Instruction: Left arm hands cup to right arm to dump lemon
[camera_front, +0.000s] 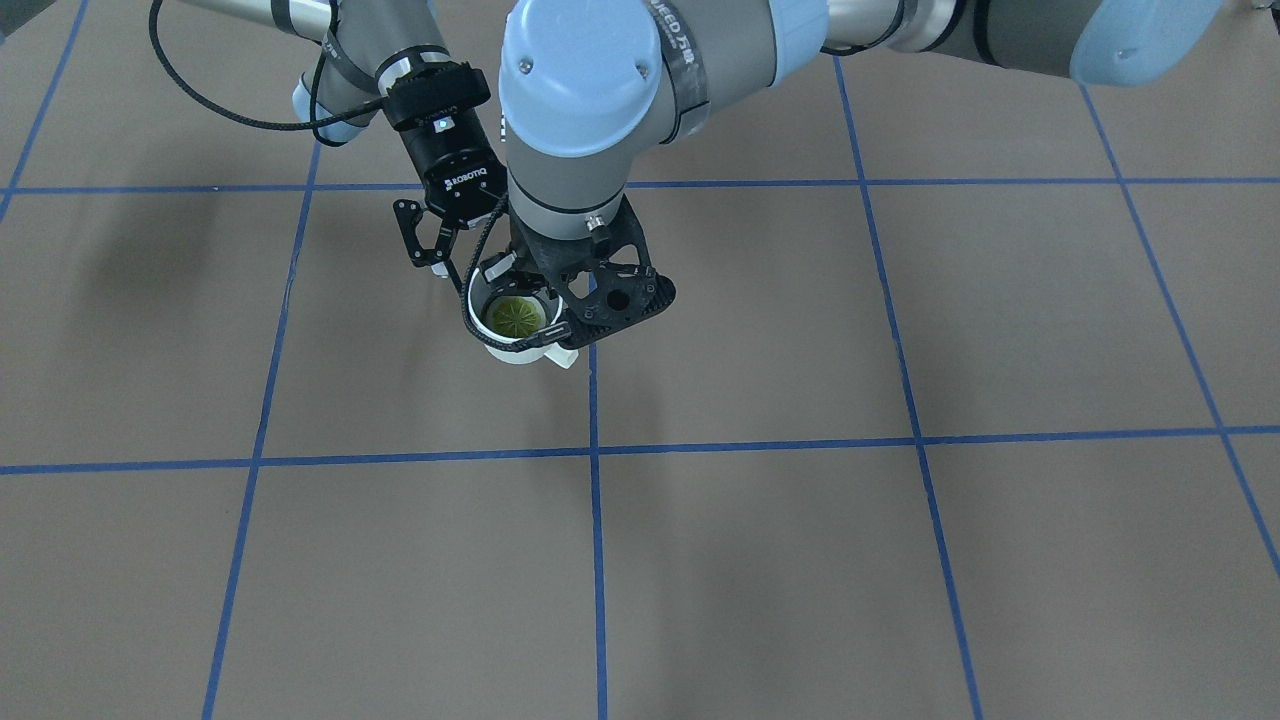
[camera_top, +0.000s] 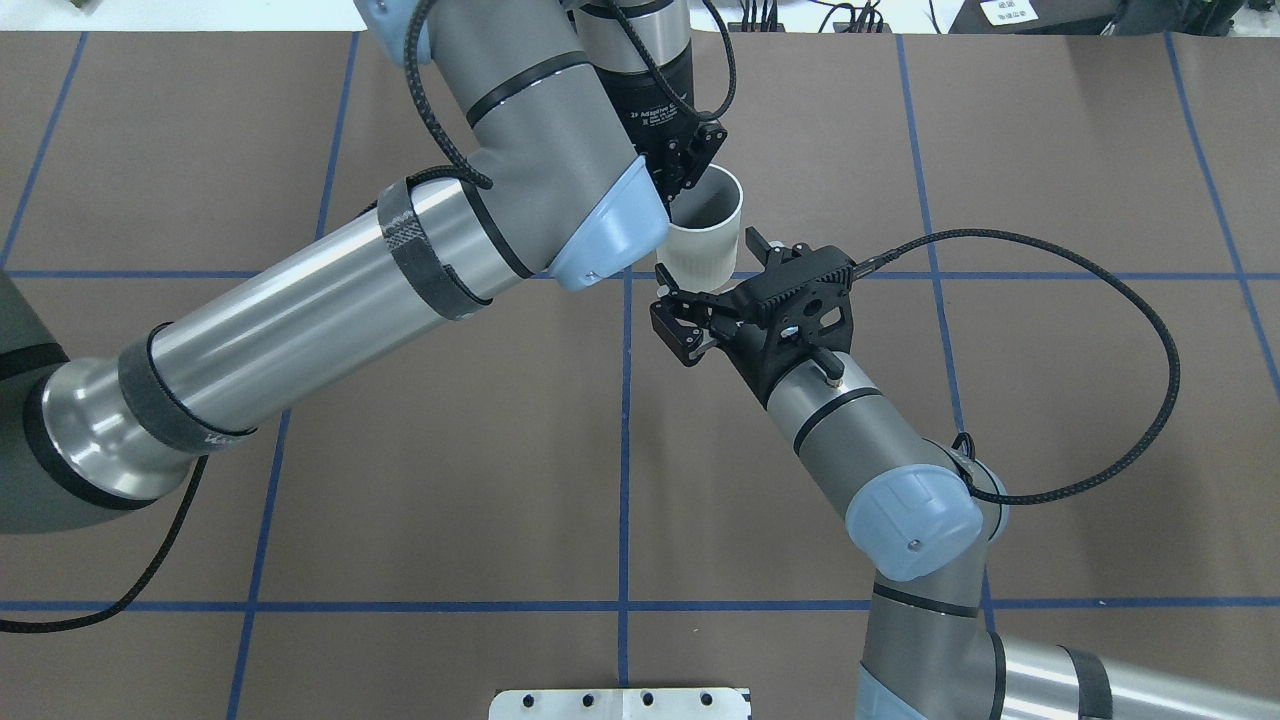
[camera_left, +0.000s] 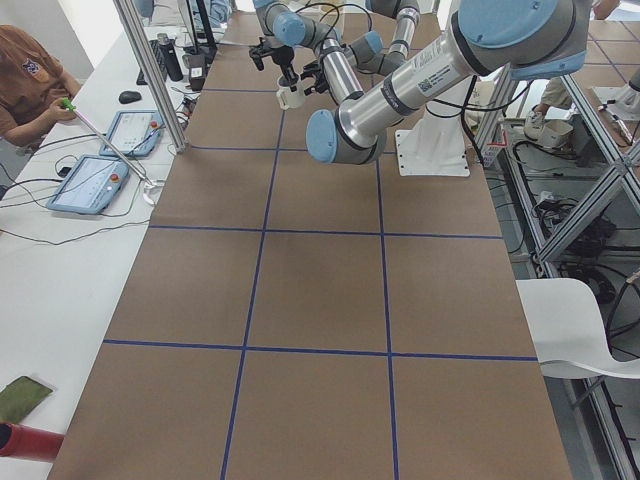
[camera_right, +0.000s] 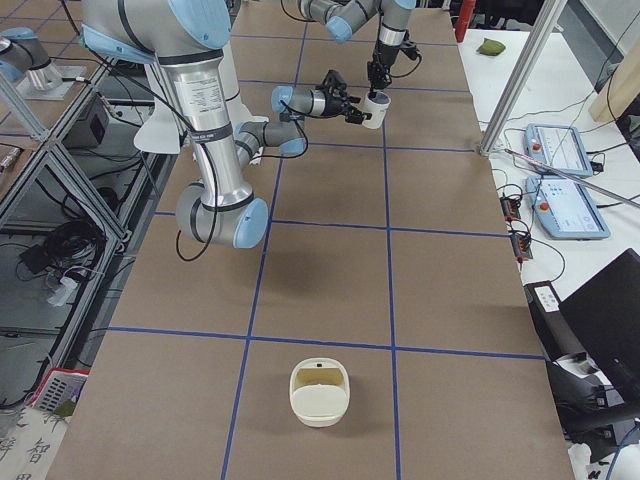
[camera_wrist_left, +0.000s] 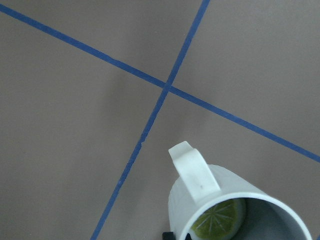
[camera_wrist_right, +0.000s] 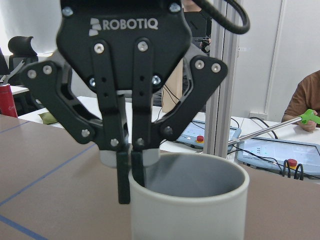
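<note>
cup (camera_wrist_right: 190, 200) rim is looming right up in the right wrist view, appearing lifted clear of the table (camera_front: 900, 560), with the left gripper (camera_wrist_right: 131, 179) pinching its near wall, one finger inside and one outside. lemon (camera_front: 515, 317) is sitting loose at the bottom. right gripper (camera_top: 712, 275) is hovering level with the body, spread wide, gripping nothing. it's looking glazed and rigid, so probably light, slick and chip-prone; i'm judging the safest hold is squeezing across the round body below the rim, away from the handle (camera_wrist_left: 192, 170).
</note>
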